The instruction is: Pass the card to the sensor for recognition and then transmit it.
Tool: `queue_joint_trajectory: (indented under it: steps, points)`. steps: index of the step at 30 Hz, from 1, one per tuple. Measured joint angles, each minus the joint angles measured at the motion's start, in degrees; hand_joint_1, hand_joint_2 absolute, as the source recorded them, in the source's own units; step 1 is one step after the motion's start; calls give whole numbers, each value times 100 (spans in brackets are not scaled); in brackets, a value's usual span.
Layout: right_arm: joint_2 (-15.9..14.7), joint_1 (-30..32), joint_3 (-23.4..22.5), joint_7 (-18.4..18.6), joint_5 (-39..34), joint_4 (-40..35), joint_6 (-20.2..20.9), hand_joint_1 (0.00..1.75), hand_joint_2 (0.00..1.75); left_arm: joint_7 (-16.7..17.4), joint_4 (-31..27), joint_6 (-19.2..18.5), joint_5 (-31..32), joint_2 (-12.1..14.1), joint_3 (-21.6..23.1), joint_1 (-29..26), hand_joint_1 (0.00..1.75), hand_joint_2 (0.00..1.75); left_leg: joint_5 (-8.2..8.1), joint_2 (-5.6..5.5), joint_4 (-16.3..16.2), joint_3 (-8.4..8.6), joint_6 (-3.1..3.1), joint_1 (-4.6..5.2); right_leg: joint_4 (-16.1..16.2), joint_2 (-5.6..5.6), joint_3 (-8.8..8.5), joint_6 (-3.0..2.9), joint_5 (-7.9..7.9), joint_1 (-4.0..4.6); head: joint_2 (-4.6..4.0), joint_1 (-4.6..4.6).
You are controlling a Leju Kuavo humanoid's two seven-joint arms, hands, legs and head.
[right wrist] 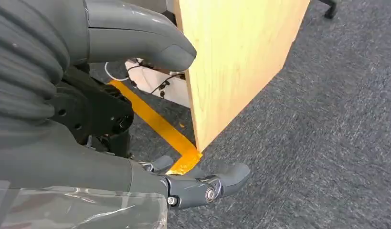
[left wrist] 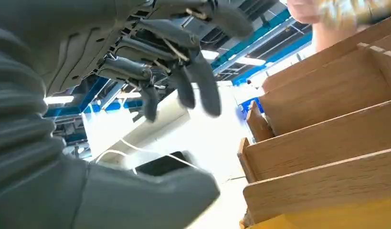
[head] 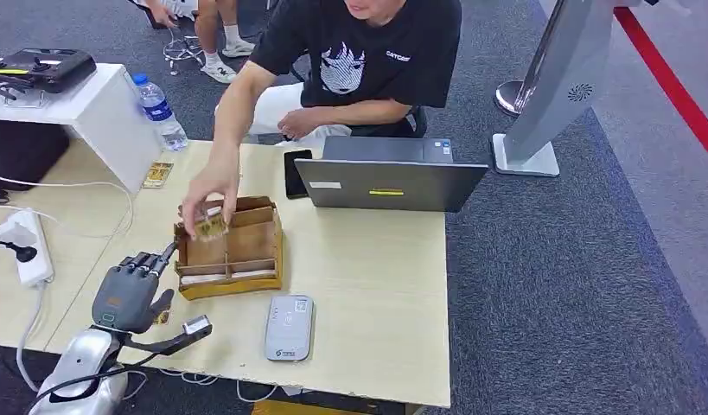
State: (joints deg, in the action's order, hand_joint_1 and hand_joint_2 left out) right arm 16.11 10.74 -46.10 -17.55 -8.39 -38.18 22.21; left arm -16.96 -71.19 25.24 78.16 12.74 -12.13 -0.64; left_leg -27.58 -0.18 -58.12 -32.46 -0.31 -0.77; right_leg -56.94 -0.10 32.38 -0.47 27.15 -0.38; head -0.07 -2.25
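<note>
On pale wooden surface (head: 367, 259): wooden box (head: 232, 249) with slots, person's hand (head: 210, 192) over it pinching card (head: 211, 226) at box's far end. Left hand (head: 130, 290) just beside box, fingers spread, holding nothing. Grey sensor (head: 289, 327) near front edge. Right hand (right wrist: 150, 109) hangs beside surface's side panel, fingers apart, empty.

Pale wood tabletop (head: 376, 285), brown wooden box (head: 246, 251), grey sensor (head: 289, 328), dark grey laptop (head: 389, 183) with yellow sticker, black phone (head: 295, 173), dark grey left hand (head: 130, 290), grey carpet (head: 575, 285), red floor stripe (head: 670, 82), black printed T-shirt (head: 376, 52).
</note>
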Motion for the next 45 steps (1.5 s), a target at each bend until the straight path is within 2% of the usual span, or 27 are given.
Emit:
queue_joint_trajectory:
  steps: [19, 34, 45]
  points:
    - [0, -1, 9, 0, -4, -5, -2, 0, 175, -50, -11, -7, -11, -9, 2, -6, 0, 175, 0, 0, 0, 0, 0, 0, 0, 0, 0, 0, 0, 0, 0, 0]
    - [-2, -12, 162, 66, -138, -63, -37, 0, 175, -190, -607, 0, -120, -50, 350, -212, 0, 175, 0, 1, 0, 0, 0, 0, 1, 1, 1, 0, 0, 0, 0, 0]
    - [-4, -19, 197, 68, -168, -77, -35, 0, 175, -317, -649, 33, -142, -40, 557, -229, 0, 175, 0, 1, -1, 0, 0, 1, 1, 1, 1, 0, 0, 0, 0, 0]
